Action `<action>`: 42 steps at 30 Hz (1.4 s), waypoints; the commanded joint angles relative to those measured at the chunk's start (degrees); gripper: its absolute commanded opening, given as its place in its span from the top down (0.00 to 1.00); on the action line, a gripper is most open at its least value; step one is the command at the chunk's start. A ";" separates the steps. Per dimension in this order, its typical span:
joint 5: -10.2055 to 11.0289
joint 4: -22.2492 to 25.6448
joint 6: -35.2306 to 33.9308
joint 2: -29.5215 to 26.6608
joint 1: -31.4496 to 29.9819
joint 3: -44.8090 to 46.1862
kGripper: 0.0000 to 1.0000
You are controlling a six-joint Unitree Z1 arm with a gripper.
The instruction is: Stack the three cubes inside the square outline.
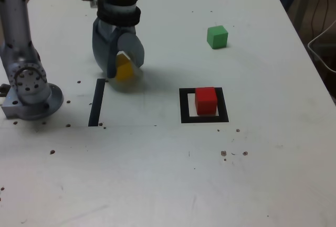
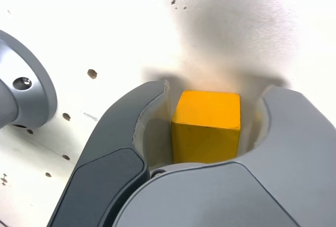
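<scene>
Over at the exterior view's left, the arm's round grey base is sitting on the white table, whose surface is dotted with small dark specks. Just beside it, toward the exterior view's right, a straight black tape strip is lying flat. Above the strip's upper end the gripper is pointing down at the table with the yellow cube sitting between its two curved jaws. From the wrist view, the jaws are curving round that yellow cube on both sides, yet a thin gap is showing at each flank, so I cannot tell whether they are actually pressing on it.

Further toward the exterior view's right, the square outline of black tape is lying on the table, well apart from the gripper. The red cube is standing upright inside it, on the white centre, nearer the outline's right edge as the exterior view shows it. Beyond that, farther back on the table and a little more to the right, the green cube is resting alone, well apart from the outline.
</scene>
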 commanded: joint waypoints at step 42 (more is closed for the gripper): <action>-1.81 28.80 -0.57 16.26 -25.74 -52.90 0.95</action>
